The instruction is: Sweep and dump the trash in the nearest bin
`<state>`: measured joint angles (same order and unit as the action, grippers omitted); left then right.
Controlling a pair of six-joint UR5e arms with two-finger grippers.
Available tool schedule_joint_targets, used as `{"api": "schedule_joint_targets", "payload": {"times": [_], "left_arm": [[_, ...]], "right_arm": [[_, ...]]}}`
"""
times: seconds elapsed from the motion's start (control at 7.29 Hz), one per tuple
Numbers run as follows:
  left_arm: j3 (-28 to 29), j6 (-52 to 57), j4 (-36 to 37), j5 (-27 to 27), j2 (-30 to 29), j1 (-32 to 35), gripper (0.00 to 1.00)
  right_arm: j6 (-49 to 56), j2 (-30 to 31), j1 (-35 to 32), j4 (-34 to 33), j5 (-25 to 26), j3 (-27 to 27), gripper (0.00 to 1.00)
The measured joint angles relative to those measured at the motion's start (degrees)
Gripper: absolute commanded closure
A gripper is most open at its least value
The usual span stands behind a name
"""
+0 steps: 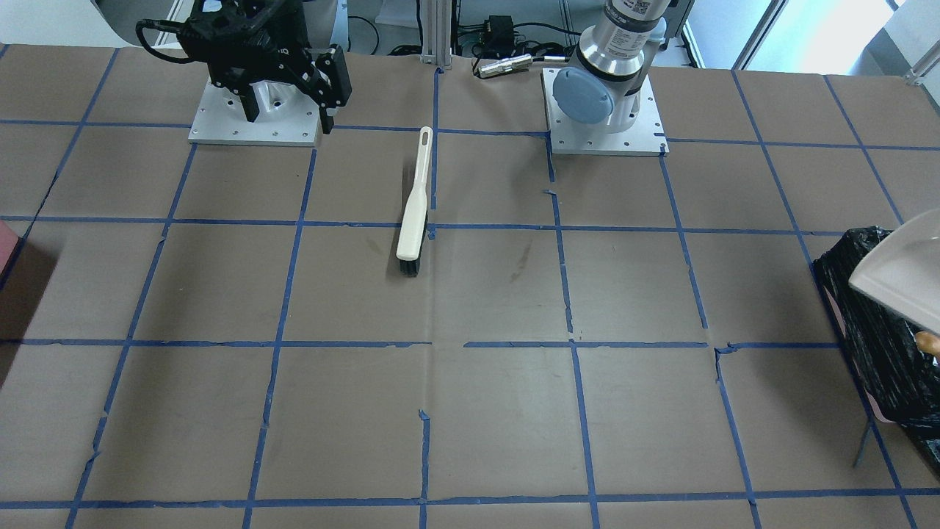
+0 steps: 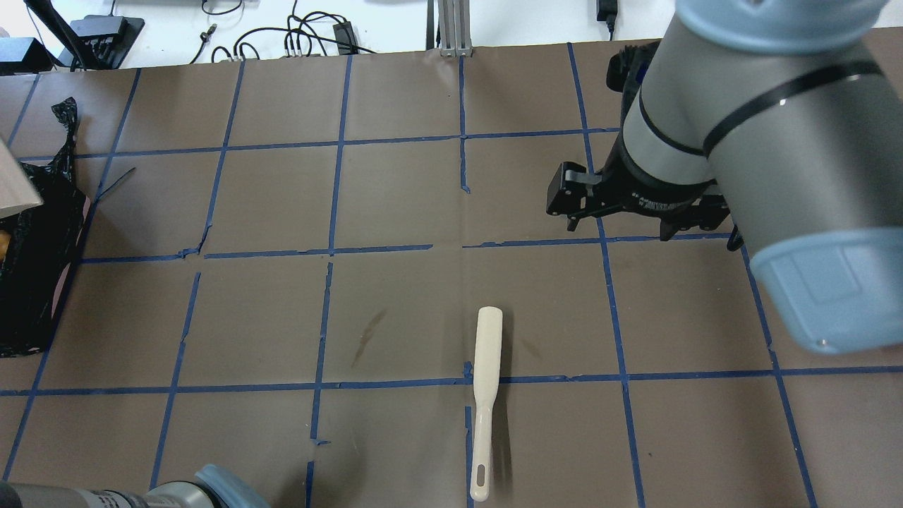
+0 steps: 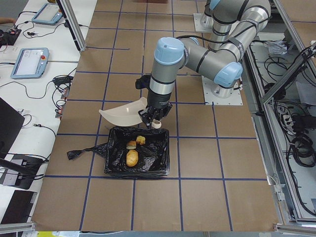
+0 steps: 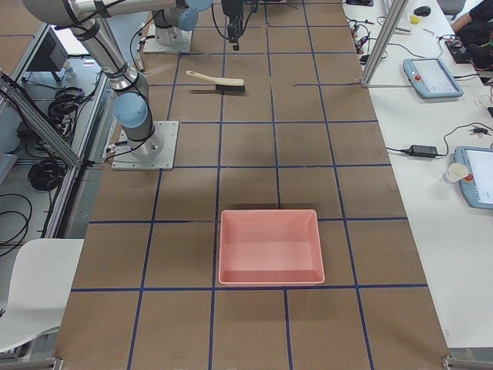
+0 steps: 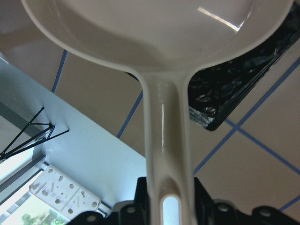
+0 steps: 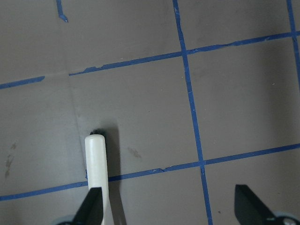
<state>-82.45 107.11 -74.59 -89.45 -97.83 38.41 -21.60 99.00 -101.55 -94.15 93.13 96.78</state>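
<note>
The left fingers (image 5: 202, 196) clamp the handle of the dustpan (image 3: 123, 114), tilted over the bin (image 3: 160, 159), where the trash (image 3: 132, 158) lies. The right fingers (image 6: 91, 208) gape empty near the brush (image 2: 487, 353) on the table (image 2: 395, 197). Dumping seems finished; next, set the dustpan down.

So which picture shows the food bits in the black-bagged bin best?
The exterior left view: it looks down into the bin, so all three food pieces show. The front-facing view catches only a sliver at its right edge, the overhead a sliver at its left edge. The others show none.
</note>
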Motion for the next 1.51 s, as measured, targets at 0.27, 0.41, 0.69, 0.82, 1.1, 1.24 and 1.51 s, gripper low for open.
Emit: {"api": "schedule_joint_targets", "payload": {"times": [0.27, 0.41, 0.69, 0.82, 1.1, 1.24, 1.51], "left_arm": [[-3.7, -12.3, -0.5, 1.9, 0.6, 10.1, 0.82], [-5.0, -18.2, -0.6, 2.2, 0.4, 15.4, 0.82], [-9.3, -33.3, 2.1, 2.6, -0.1, 25.2, 0.82], [-11.4, -41.0, 4.6, 2.8, -0.4, 28.8, 0.82], [-14.1, -56.6, 6.6, 2.7, -0.7, 36.8, 0.82], [-15.0, -65.6, 6.9, 2.6, -1.0, 40.9, 0.82], [-16.3, -82.1, 9.0, 2.3, -2.4, 48.2, 0.82]], "right_arm": [[1.5, -6.8, 1.2, 0.9, 1.3, -6.7, 0.00], [2.7, -8.5, 2.6, 1.0, 2.1, -7.9, 0.00], [5.9, -9.2, 5.8, 1.0, 2.6, -8.4, 0.00], [6.6, -9.2, 6.5, 1.0, 2.6, -8.4, 0.00], [6.9, -9.3, 6.8, 0.8, 2.4, -8.4, 0.00], [6.8, -9.3, 6.9, 0.8, 2.3, -8.5, 0.00], [6.5, -9.1, 6.8, 0.8, 2.2, -8.5, 0.00]]}}
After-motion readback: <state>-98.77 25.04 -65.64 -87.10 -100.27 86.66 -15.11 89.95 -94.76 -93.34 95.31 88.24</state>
